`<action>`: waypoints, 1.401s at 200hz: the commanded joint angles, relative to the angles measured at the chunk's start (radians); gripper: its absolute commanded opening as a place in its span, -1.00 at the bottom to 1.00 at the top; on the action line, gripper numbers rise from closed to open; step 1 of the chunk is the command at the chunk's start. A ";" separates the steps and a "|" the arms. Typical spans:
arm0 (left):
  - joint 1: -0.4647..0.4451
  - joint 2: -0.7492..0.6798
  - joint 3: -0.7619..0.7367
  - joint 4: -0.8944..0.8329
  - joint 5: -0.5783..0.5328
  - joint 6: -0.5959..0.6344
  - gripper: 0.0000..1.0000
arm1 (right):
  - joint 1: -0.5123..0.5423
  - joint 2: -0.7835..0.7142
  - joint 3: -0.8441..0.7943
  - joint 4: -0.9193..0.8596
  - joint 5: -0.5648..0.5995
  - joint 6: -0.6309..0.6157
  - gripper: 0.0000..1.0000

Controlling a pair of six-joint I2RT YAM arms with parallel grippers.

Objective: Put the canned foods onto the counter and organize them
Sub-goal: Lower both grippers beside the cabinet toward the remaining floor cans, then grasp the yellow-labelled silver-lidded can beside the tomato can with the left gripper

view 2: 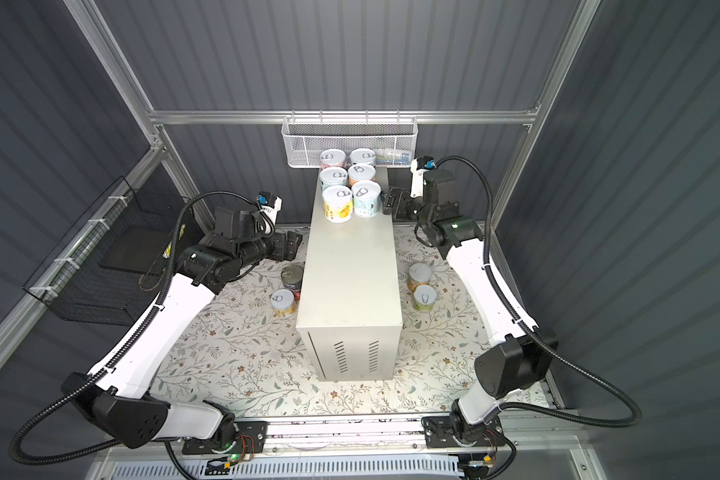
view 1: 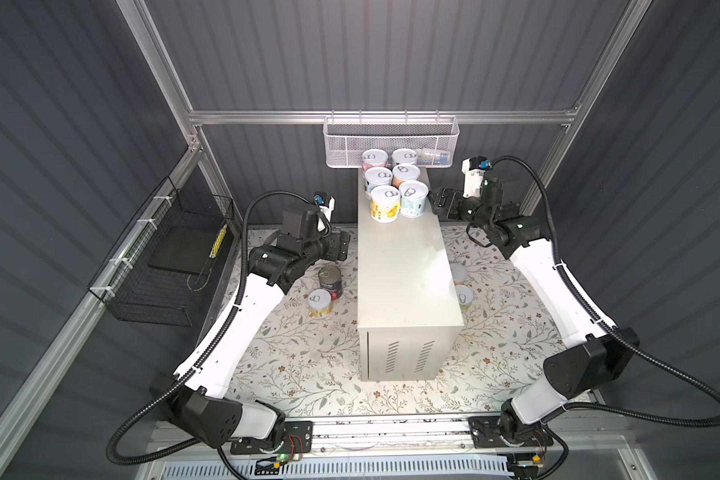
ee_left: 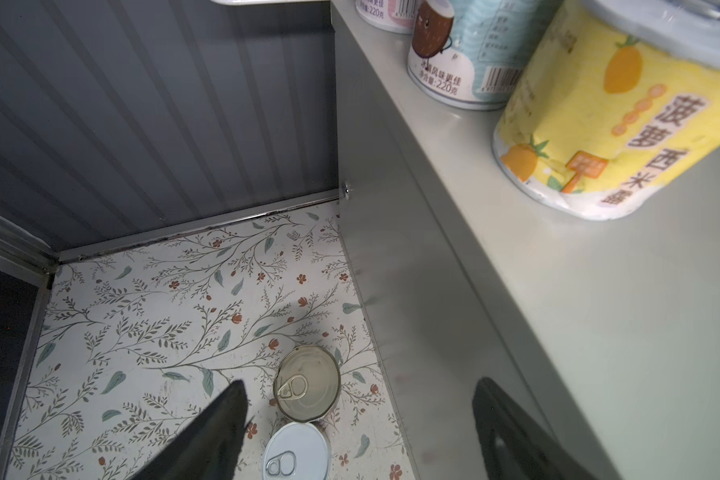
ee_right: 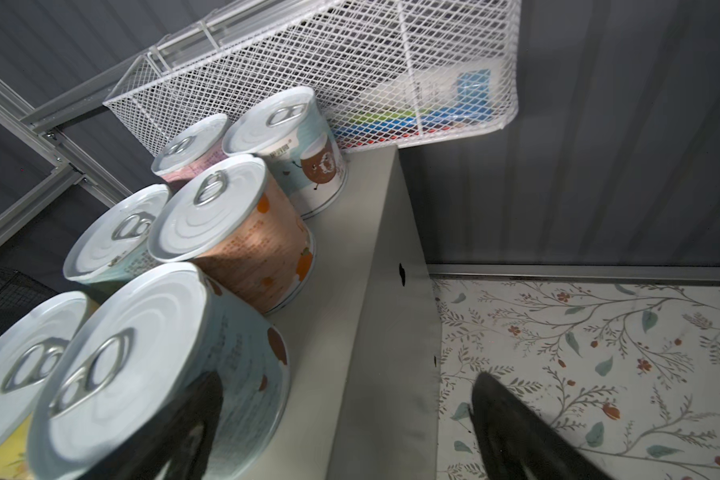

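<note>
Cream-white counter (view 1: 404, 266), yellow pineapple-print can (view 1: 385, 206), floral leaf-patterned tabletop (view 1: 308, 365), white mesh basket (view 1: 350, 145).

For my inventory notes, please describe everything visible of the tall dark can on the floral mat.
The tall dark can stands upright on the floral mat, left of the cream cabinet. It has a dark-blue label, a metal body and a dull golden pull-tab lid, sealed. A shorter yellow can stands close beside it. Nothing grips it.

6 upright tins (view 1: 406, 172) crowd the cream counter's (view 1: 404, 266) far end; 4 cans (view 2: 420, 275) stand beside its base.
</note>
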 commanded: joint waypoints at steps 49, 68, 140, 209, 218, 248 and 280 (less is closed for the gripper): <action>0.013 0.004 -0.005 0.005 -0.077 -0.016 0.72 | 0.009 -0.087 -0.051 -0.049 0.116 -0.013 0.95; 0.030 -0.029 -0.056 0.037 -0.144 -0.017 0.70 | -0.002 -0.178 -0.134 -0.014 0.192 -0.040 0.98; 0.126 -0.139 -0.454 0.051 0.013 -0.147 0.99 | -0.233 -0.396 -0.399 -0.098 -0.086 0.115 0.98; 0.104 -0.324 -0.831 0.095 -0.068 -0.372 0.99 | -0.231 -0.527 -0.810 -0.143 0.060 0.196 0.98; 0.103 -0.321 -0.857 0.114 -0.077 -0.390 0.99 | -0.231 -0.536 -0.834 -0.150 0.068 0.196 0.98; 0.102 -0.301 -0.928 0.191 -0.069 -0.423 0.99 | -0.231 -0.585 -0.920 -0.123 0.047 0.210 0.98; 0.102 -0.262 -0.974 0.291 -0.084 -0.427 0.99 | -0.230 -0.588 -0.940 -0.116 0.019 0.217 0.98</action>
